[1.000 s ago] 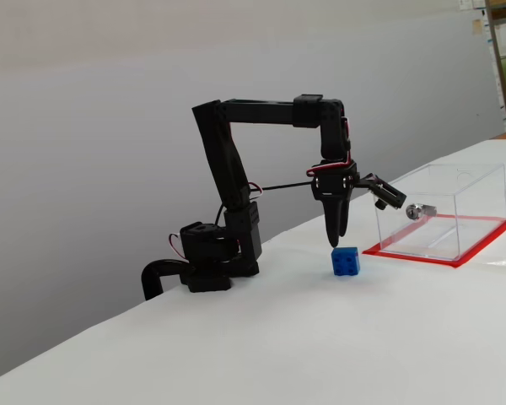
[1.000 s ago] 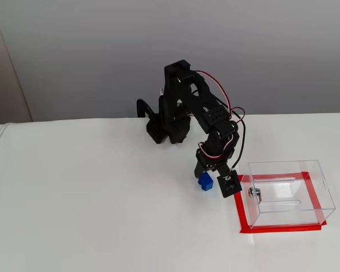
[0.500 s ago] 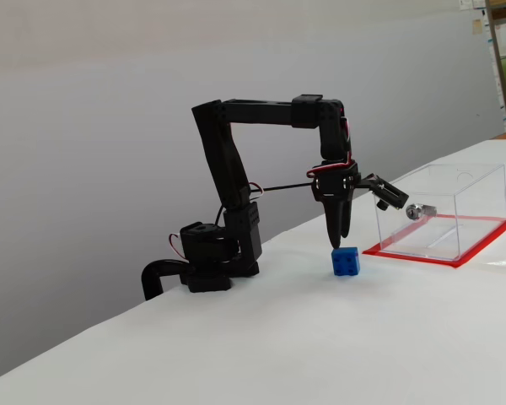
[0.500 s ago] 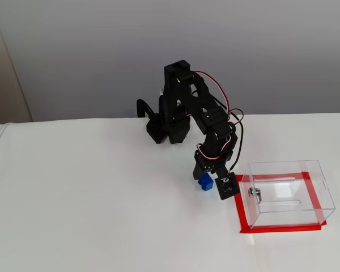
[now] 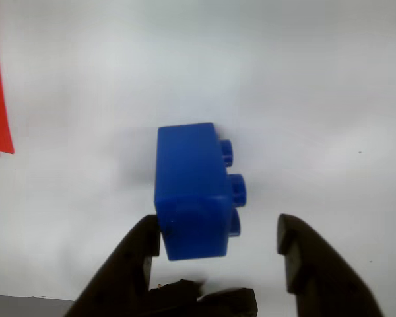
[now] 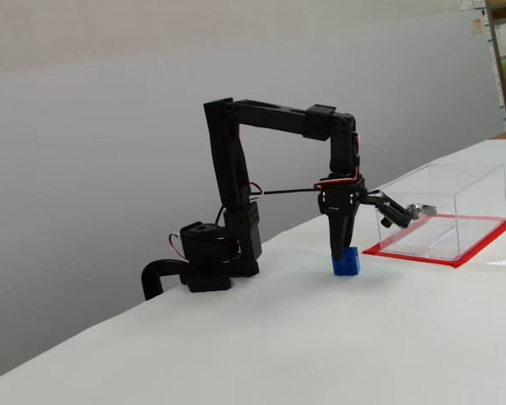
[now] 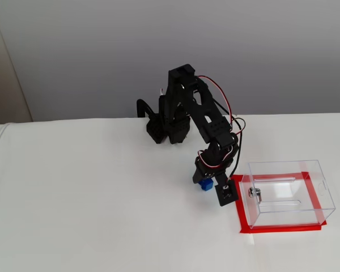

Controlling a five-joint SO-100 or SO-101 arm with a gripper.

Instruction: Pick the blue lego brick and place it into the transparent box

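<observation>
In the wrist view the gripper [image 5: 221, 241] stands with its two black fingers part open. The left finger [image 5: 142, 247] sits right against the lower left corner of the blue lego brick [image 5: 195, 191], while the right finger [image 5: 303, 254] is clear of it, with white table showing in the gap. The jaws are not closed on the brick.

The brick rests on the white table [image 5: 303, 99], lying on its side so that its round studs point to the right in the wrist view. A strip of red shows at the left edge of that view.

In a fixed view from the side, the gripper [image 6: 344, 246] points straight down onto the brick [image 6: 347, 262], which sits on the table [image 6: 278, 337] just left of the transparent box [image 6: 443, 211]. The box stands on its red base edge, with a small silver lock on the wall that faces the arm.

In a fixed view from above, the brick [image 7: 205, 185] lies under the gripper [image 7: 211, 180], near the left wall of the box [image 7: 289, 190] but apart from it.
</observation>
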